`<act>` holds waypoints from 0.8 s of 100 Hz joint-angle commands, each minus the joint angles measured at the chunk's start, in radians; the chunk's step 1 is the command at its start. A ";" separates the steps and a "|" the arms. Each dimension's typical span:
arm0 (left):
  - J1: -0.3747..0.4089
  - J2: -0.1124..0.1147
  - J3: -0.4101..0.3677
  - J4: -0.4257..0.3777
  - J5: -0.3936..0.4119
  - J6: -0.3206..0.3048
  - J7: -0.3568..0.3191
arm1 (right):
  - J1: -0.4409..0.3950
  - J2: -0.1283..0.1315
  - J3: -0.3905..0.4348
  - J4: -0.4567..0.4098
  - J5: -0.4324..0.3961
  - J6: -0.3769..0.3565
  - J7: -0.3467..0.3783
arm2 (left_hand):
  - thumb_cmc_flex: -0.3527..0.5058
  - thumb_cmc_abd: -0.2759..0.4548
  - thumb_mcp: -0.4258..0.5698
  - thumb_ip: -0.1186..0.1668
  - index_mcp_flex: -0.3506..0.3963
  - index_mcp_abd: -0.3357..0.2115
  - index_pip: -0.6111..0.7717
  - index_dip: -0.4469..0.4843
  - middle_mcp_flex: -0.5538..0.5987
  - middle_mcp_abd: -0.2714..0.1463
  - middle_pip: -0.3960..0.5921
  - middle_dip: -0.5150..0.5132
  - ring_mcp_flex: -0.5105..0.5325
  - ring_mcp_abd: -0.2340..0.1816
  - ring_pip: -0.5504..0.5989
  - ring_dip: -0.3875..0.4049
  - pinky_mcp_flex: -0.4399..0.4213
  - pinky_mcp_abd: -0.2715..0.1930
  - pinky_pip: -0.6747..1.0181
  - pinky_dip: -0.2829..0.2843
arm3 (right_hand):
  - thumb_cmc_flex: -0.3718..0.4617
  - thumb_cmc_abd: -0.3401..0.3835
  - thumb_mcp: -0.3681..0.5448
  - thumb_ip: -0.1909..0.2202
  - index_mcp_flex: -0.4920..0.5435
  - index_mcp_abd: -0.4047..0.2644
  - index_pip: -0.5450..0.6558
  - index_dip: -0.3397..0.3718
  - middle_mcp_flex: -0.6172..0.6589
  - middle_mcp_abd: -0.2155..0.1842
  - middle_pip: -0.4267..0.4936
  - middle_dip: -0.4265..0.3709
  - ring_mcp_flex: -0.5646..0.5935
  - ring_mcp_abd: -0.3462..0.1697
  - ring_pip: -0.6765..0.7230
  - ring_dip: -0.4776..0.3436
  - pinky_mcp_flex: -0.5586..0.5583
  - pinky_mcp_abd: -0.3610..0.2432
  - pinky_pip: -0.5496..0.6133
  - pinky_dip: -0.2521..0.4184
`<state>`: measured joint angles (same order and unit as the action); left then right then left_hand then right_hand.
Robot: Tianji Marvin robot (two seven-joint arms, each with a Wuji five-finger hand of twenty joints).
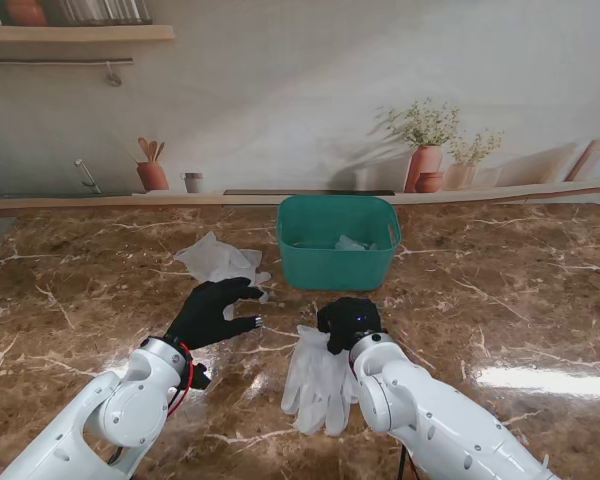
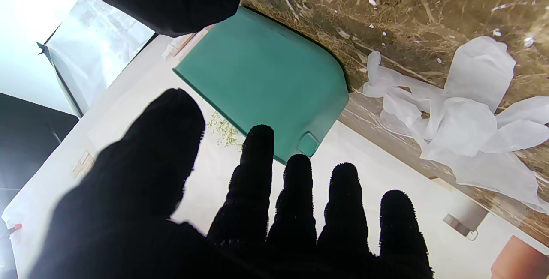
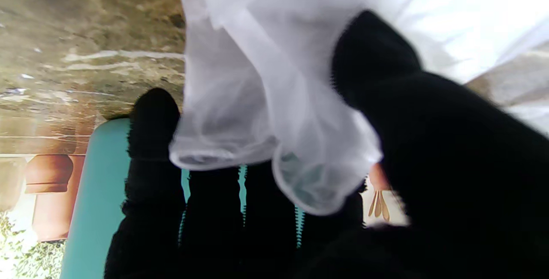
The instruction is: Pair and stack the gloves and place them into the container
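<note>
Nearest to me, a white glove pair (image 1: 320, 385) is lying on the worktop (image 1: 500, 300), its fingers pointing toward me. The right hand (image 1: 350, 322) is sitting on the pair's far cuff end, and the right wrist view shows its black fingers (image 3: 152, 142) and thumb closing around the thin cuff (image 3: 257, 116), so it is not yet holding the pair. To the left, the left hand (image 1: 215, 312) is hovering with its fingers (image 2: 296, 193) spread, released and holding nothing. Just beyond its fingertips a crumpled glove (image 1: 220, 262) is lying loose on the worktop. Farther on, the teal bin (image 1: 338, 240) is standing upright right of that glove, with something pale inside that I cannot make out.
</note>
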<state>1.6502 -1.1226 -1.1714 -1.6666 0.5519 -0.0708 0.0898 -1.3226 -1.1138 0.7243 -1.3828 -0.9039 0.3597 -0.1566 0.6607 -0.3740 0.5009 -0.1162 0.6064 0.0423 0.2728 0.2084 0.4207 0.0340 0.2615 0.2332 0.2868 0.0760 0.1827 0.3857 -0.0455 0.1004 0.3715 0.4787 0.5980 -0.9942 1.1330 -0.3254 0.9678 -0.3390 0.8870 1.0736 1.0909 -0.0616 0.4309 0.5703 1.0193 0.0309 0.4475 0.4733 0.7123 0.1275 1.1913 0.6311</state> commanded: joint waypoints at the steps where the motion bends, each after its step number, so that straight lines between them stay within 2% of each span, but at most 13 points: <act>1: 0.005 -0.003 0.002 0.003 0.001 -0.002 0.006 | -0.033 -0.010 -0.001 0.036 0.022 -0.013 -0.026 | -0.008 0.041 -0.042 0.024 0.018 -0.035 0.010 0.003 0.027 -0.032 -0.019 -0.009 0.007 -0.043 -0.031 -0.013 -0.012 -0.001 -0.007 0.015 | 0.040 -0.034 0.003 -0.012 0.028 -0.021 0.028 0.006 0.101 -0.029 0.036 0.062 0.158 -0.027 0.101 0.047 0.074 -0.003 0.097 -0.022; 5: 0.006 -0.003 0.002 0.004 0.000 -0.002 0.005 | -0.037 -0.015 0.009 0.039 0.029 -0.024 -0.049 | -0.008 0.041 -0.043 0.024 0.021 -0.036 0.013 0.004 0.029 -0.032 -0.018 -0.009 0.009 -0.043 -0.030 -0.013 -0.012 -0.001 -0.008 0.015 | 0.050 -0.038 -0.003 -0.013 0.026 -0.023 0.022 -0.012 0.140 -0.042 0.045 0.087 0.192 -0.024 0.130 0.066 0.105 -0.008 0.128 -0.028; 7: 0.006 -0.002 0.002 0.004 0.000 -0.002 0.005 | -0.039 -0.018 0.013 0.040 0.033 -0.030 -0.060 | -0.007 0.042 -0.043 0.024 0.021 -0.035 0.013 0.004 0.030 -0.032 -0.018 -0.009 0.009 -0.043 -0.030 -0.013 -0.012 -0.001 -0.007 0.015 | 0.058 -0.034 -0.005 -0.009 0.013 -0.023 0.019 -0.055 0.171 -0.053 0.061 0.102 0.217 -0.026 0.159 0.084 0.126 -0.013 0.158 -0.037; 8: 0.006 -0.002 0.002 0.004 0.001 -0.002 0.004 | -0.040 -0.019 0.015 0.041 0.035 -0.033 -0.067 | -0.008 0.042 -0.043 0.024 0.020 -0.035 0.013 0.004 0.031 -0.032 -0.018 -0.009 0.010 -0.043 -0.030 -0.013 -0.012 -0.001 -0.007 0.015 | 0.058 -0.034 -0.005 -0.009 0.013 -0.023 0.019 -0.055 0.171 -0.053 0.061 0.102 0.217 -0.026 0.159 0.084 0.126 -0.013 0.158 -0.037; 11: 0.006 -0.002 0.002 0.004 0.001 -0.002 0.003 | -0.041 -0.023 0.021 0.043 0.039 -0.041 -0.084 | -0.006 0.041 -0.043 0.024 0.021 -0.033 0.013 0.005 0.030 -0.030 -0.018 -0.009 0.009 -0.041 -0.031 -0.013 -0.013 0.000 -0.008 0.015 | 0.069 -0.024 -0.007 -0.002 -0.004 -0.015 0.028 -0.147 0.196 -0.063 0.091 0.121 0.240 -0.030 0.196 0.102 0.139 -0.017 0.189 -0.048; 15: 0.007 -0.001 0.001 0.003 0.000 -0.002 0.000 | -0.042 -0.026 0.030 0.046 0.041 -0.054 -0.104 | -0.004 0.042 -0.044 0.024 0.023 -0.034 0.015 0.005 0.031 -0.030 -0.018 -0.009 0.009 -0.041 -0.031 -0.013 -0.013 0.000 -0.009 0.014 | 0.071 -0.014 -0.009 0.000 -0.009 -0.001 0.010 -0.207 0.204 -0.064 0.108 0.136 0.246 -0.032 0.217 0.118 0.136 -0.020 0.202 -0.045; 18: 0.007 -0.001 0.001 0.002 0.000 -0.002 -0.001 | -0.042 -0.028 0.037 0.047 0.042 -0.063 -0.116 | -0.004 0.042 -0.044 0.024 0.024 -0.035 0.015 0.006 0.033 -0.031 -0.018 -0.009 0.009 -0.042 -0.031 -0.013 -0.013 0.000 -0.010 0.014 | 0.071 -0.007 -0.011 0.003 -0.019 0.008 0.031 -0.294 0.207 -0.062 0.111 0.140 0.246 -0.033 0.224 0.129 0.132 -0.023 0.209 -0.044; 24: 0.007 -0.001 0.000 0.002 0.001 -0.001 0.000 | -0.041 -0.031 0.051 0.048 0.046 -0.075 -0.131 | -0.003 0.043 -0.044 0.025 0.026 -0.034 0.017 0.006 0.034 -0.031 -0.018 -0.009 0.010 -0.042 -0.031 -0.013 -0.013 0.000 -0.010 0.014 | 0.075 0.000 -0.013 0.007 -0.016 0.012 0.050 -0.385 0.210 -0.059 0.112 0.148 0.244 -0.031 0.230 0.135 0.121 -0.027 0.212 -0.040; 35: 0.006 -0.001 -0.003 0.001 0.004 0.001 0.000 | -0.029 -0.040 0.075 0.065 0.062 -0.096 -0.165 | -0.003 0.042 -0.045 0.025 0.028 -0.036 0.019 0.008 0.034 -0.031 -0.018 -0.009 0.010 -0.041 -0.030 -0.013 -0.013 0.000 -0.011 0.015 | 0.080 -0.013 -0.013 0.005 0.003 0.013 0.057 -0.419 0.223 -0.054 0.111 0.147 0.241 -0.031 0.249 0.153 0.121 -0.039 0.214 -0.038; 52: 0.005 0.000 -0.008 -0.003 0.008 0.004 -0.002 | -0.007 -0.053 0.107 0.107 0.071 -0.119 -0.240 | -0.003 0.044 -0.045 0.025 0.031 -0.036 0.022 0.010 0.036 -0.031 -0.017 -0.008 0.012 -0.040 -0.029 -0.012 -0.013 0.001 -0.012 0.015 | 0.077 -0.006 -0.011 0.005 0.006 0.008 0.062 -0.424 0.224 -0.055 0.111 0.149 0.239 -0.032 0.252 0.156 0.119 -0.045 0.211 -0.039; 76: 0.003 0.000 -0.009 -0.004 0.011 0.004 -0.005 | -0.045 -0.052 0.172 0.075 0.056 -0.152 -0.292 | -0.004 0.046 -0.047 0.025 0.031 -0.037 0.023 0.010 0.038 -0.028 -0.018 -0.008 0.012 -0.036 -0.029 -0.012 -0.015 0.003 -0.015 0.017 | 0.046 0.050 -0.027 0.010 -0.032 0.003 0.060 -0.406 0.192 -0.077 0.110 0.175 0.184 -0.055 0.245 0.170 0.060 -0.046 0.183 -0.037; 80: 0.002 0.001 -0.010 -0.004 0.012 0.002 -0.005 | -0.063 -0.049 0.186 0.063 0.051 -0.171 -0.295 | -0.005 0.047 -0.048 0.025 0.029 -0.037 0.022 0.010 0.036 -0.028 -0.019 -0.009 0.011 -0.037 -0.029 -0.012 -0.015 0.002 -0.016 0.017 | 0.039 0.059 -0.030 0.011 -0.039 0.005 0.055 -0.404 0.181 -0.067 0.110 0.181 0.170 -0.058 0.243 0.172 0.043 -0.045 0.179 -0.034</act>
<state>1.6506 -1.1223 -1.1815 -1.6688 0.5598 -0.0683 0.0845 -1.3507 -1.1708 0.8942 -1.2958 -0.8484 0.2116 -0.4575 0.6611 -0.3631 0.4888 -0.1162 0.6191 0.0324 0.2829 0.2085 0.4322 0.0326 0.2599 0.2331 0.2871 0.0758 0.1827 0.3855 -0.0455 0.1028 0.3715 0.4788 0.6262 -0.9469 1.1086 -0.3254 0.9645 -0.3254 0.9226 0.6538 1.2836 -0.1051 0.5288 0.7274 1.2141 0.0021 0.6864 0.6193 0.7818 0.0983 1.3585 0.6003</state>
